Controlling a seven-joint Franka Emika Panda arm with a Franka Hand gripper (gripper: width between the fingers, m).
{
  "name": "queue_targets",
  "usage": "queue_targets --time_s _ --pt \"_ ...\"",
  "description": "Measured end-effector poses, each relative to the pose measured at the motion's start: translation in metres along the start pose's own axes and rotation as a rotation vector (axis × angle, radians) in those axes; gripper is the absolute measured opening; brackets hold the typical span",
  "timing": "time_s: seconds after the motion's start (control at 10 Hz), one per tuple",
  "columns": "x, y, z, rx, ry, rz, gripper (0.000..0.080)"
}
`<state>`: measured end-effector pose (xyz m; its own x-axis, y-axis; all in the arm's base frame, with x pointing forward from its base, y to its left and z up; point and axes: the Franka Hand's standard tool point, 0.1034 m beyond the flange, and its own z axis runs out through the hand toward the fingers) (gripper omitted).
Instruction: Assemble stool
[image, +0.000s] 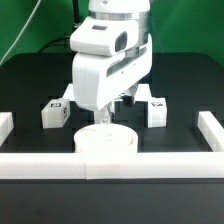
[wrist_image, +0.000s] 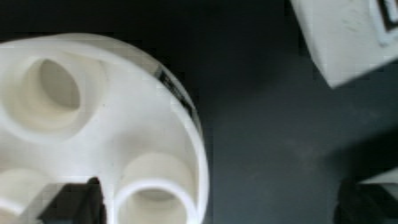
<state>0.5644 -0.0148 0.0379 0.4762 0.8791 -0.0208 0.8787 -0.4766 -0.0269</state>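
The round white seat lies flat on the black table just behind the front rail, its leg sockets facing up. In the wrist view the seat fills one side, with three oval sockets showing. My gripper hangs over the seat's back edge, open and empty. In the wrist view my gripper has one fingertip over the seat and the other over bare table, with the seat's rim between them. One white leg lies to the exterior view's left, another leg to its right. A leg corner shows in the wrist view.
Long white border rails run along the front, the exterior view's left and its right. The arm's white body hides the table behind the seat. A green backdrop stands at the back.
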Motion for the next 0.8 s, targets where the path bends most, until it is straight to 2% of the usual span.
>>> queue_targets --time_s 0.2,0.8 --pt "0.000 0.001 0.010 0.009 -0.003 -0.013 0.0650" --pt "-0.009 -0.001 0.025 0.030 -0.014 -0.003 0.0650"
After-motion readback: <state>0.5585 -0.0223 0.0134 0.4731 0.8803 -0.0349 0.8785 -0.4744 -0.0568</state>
